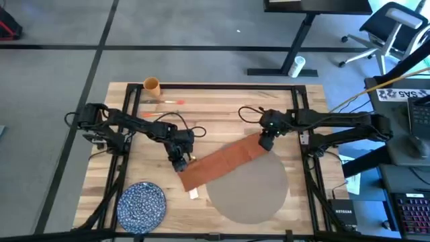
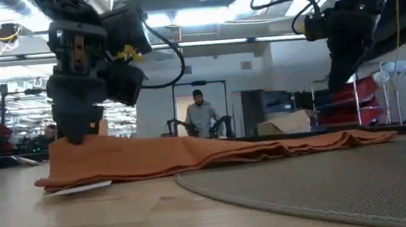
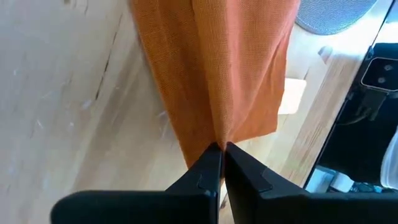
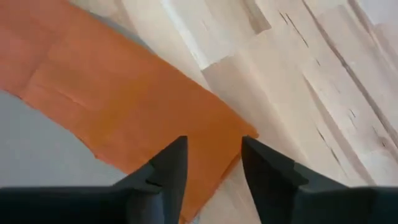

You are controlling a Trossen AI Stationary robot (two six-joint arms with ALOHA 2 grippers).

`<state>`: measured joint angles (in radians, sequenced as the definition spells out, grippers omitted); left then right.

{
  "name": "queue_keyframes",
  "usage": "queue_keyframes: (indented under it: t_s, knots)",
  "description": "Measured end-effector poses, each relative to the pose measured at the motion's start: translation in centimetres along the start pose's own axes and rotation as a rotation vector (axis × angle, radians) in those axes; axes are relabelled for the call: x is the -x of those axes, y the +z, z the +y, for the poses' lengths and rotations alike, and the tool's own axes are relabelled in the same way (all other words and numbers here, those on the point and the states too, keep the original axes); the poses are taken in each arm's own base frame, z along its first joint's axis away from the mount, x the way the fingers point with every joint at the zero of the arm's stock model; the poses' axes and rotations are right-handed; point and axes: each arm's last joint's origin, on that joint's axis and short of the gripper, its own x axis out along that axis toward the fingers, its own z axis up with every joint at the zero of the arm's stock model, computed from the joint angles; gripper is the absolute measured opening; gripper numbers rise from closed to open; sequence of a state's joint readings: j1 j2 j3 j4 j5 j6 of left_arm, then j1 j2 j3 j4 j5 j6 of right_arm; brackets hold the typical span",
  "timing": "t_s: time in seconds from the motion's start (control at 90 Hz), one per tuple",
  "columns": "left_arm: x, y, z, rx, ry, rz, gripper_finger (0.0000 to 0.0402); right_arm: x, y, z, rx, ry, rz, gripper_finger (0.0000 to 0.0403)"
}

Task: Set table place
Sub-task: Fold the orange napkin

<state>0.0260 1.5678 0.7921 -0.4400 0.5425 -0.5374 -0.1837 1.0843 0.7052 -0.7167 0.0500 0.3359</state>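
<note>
A rust-red napkin lies slantwise on the table. Its right end rests over the far edge of the round grey-beige placemat. My left gripper is shut on the napkin's left end. My right gripper hangs open just above the napkin's right end and is apart from the cloth in the low view. A blue speckled plate sits at the near left. My left gripper pinches the napkin's left end at its edge between the two shut fingertips. The fingers come from above, pointing down. The cloth puckers into creases at the pinch. That end is raised a little; the rest lies on the table and the placemat.
An orange cup and a thin orange stick lie at the far left. A small white piece shows under the napkin's near-left corner. Black frame rails run along both sides. A person stands in the room beyond.
</note>
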Motion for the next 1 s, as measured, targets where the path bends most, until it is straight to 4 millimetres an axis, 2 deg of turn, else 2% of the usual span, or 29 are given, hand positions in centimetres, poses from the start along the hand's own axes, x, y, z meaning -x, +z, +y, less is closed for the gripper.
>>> queue_keyframes:
  t_s: [0.311, 1.0]
  knots:
    - [2.5, -0.6, 0.3, 0.038, 0.069, -0.05, 0.0, 0.0, 0.1, 0.1, 0.0, 0.011, -0.01, 0.014]
    - [2.0, -1.4, -0.5, 0.049, 0.047, 0.005, 0.0, 0.0, 0.1, 0.1, 0.002, 0.02, -0.006, 0.014]
